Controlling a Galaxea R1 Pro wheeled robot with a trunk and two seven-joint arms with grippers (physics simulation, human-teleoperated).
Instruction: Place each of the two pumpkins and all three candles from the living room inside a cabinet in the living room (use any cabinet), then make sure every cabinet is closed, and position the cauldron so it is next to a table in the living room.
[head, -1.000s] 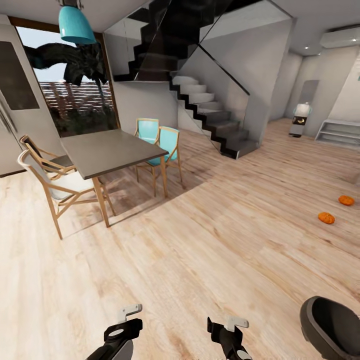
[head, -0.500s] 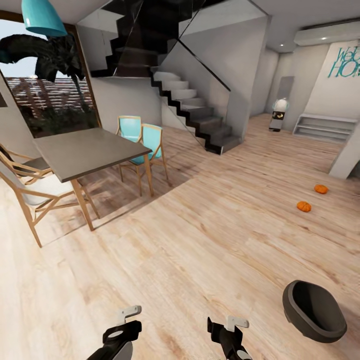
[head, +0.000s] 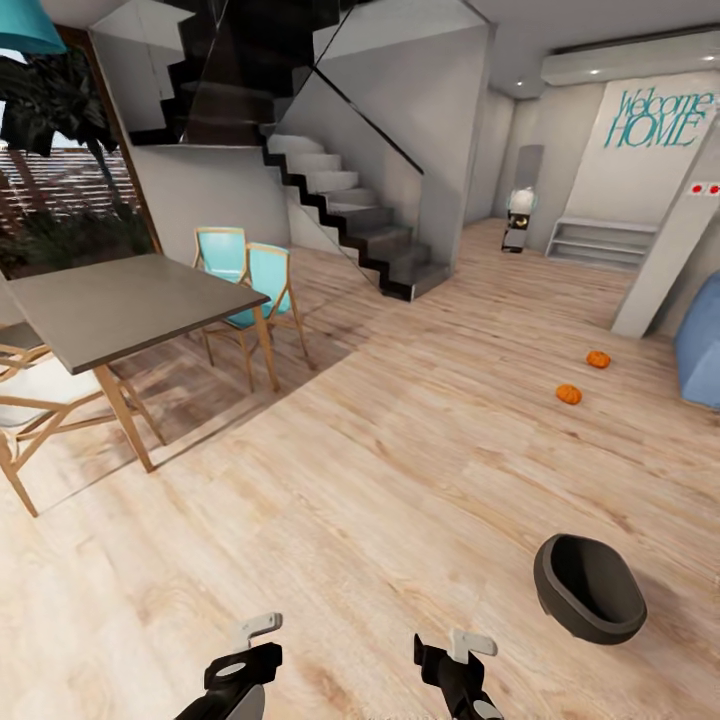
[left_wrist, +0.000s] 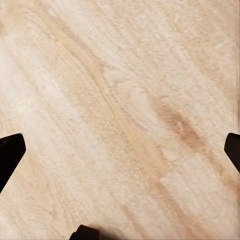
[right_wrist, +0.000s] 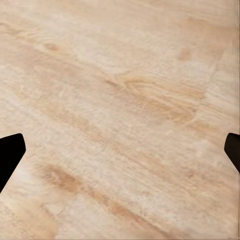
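Two orange pumpkins lie on the wood floor at the right of the head view, one (head: 568, 394) nearer and one (head: 598, 359) just behind it. The dark cauldron (head: 588, 588) sits tilted on the floor at the lower right, its mouth facing up and toward me. My left gripper (head: 243, 665) and right gripper (head: 458, 670) hang low at the bottom edge, well short of the cauldron. In the left wrist view the left gripper (left_wrist: 120, 155) is open over bare floor boards. The right gripper (right_wrist: 120, 155) is likewise open over bare floor, with nothing between its fingers.
A grey dining table (head: 130, 300) with turquoise chairs (head: 250, 280) and wooden chairs stands at the left. A dark staircase (head: 350, 210) rises behind it. A white column (head: 665, 260), a blue seat (head: 705, 355) and a low white shelf (head: 600, 240) stand at the right.
The whole picture has slid left, so the camera has turned right. The cauldron and the pumpkins now sit further inside the frame. Both grippers keep their pose.
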